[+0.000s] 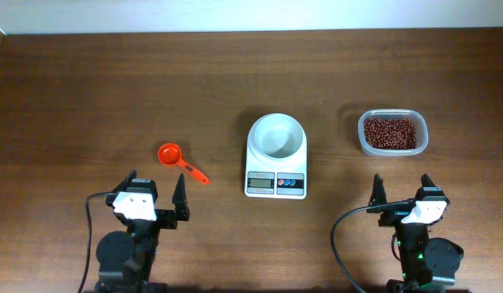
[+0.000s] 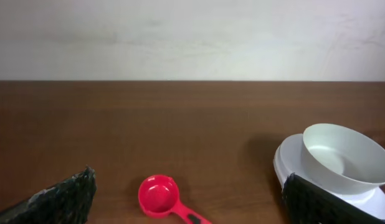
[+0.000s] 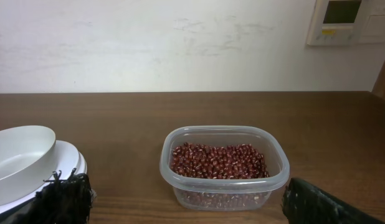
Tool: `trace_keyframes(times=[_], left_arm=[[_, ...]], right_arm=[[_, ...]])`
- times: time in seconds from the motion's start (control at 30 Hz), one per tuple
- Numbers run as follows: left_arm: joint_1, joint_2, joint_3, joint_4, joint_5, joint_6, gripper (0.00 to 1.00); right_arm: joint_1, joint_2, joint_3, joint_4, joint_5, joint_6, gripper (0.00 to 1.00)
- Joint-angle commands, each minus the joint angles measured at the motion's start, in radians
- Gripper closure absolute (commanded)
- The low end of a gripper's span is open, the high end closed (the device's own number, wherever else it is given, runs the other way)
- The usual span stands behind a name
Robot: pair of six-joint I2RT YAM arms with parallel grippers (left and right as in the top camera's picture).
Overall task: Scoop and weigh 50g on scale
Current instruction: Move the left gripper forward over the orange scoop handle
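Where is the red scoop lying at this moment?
In the overhead view, the red scoop lies on the table to the left of the scale, just in front of the left end effector.

the reading on the scale [image 1: 276,171] is too small to tell. the handle of the red scoop [image 2: 159,195] is cut off at the near edge of the left wrist view.
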Motion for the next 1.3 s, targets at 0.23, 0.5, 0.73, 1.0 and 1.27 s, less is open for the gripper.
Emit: trace_keyframes(times=[0.23, 0.5, 0.73, 1.0, 1.27], left_arm=[[0.003, 0.46, 0.361, -0.206, -0.01, -0.013, 0.01], [0.003, 0.521, 0.447, -0.273, 0.156, -0.014, 0.01], [0.003, 0.526, 0.447, -0.274, 0.301, -0.013, 0.01], [0.003, 0.679, 0.447, -0.296, 0.061, -0.274, 0.01], [0.003, 0.714, 0.447, -0.396, -0.213, -0.491, 0.01]], right_arm=[[0.01, -0.002, -0.005, -0.006, 0.002, 0.0, 0.01], [0.01, -0.002, -0.005, -0.006, 0.002, 0.0, 0.01], [0.01, -0.002, -0.005, -0.006, 0.002, 0.0, 0.01], [0.01, -0.002, -0.005, -0.006, 0.002, 0.0, 0.01], [0.01, -0.002, -0.005, -0.006, 0.002, 0.0, 0.01]])
